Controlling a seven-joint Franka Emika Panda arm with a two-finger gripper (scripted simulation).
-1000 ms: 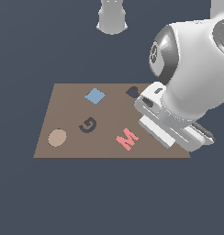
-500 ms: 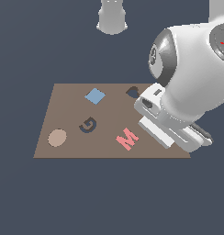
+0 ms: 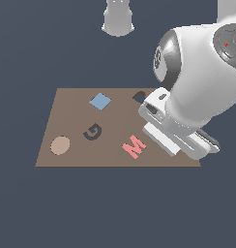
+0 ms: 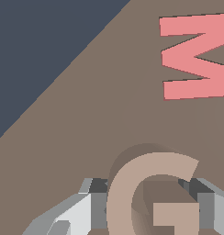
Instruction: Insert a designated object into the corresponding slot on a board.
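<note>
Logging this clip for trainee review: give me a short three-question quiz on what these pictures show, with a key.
1. True or false: the tan G piece sits between the gripper fingers.
2. Which piece lies nearest the G slot on the board? A) red M B) blue diamond C) tan disc
3. Fill in: the G slot is still ____.

Key: 1 true; 2 C; 3 empty.

White arm bent low in exterior view's right half, large rounded joint raised above wrist. Gripper (image 4: 150,206) visible below arm body in exterior view. In wrist view, grey fingers (image 4: 98,206) seen on both sides of tan G piece (image 4: 132,197), pressed against it, piece held between them.
</note>
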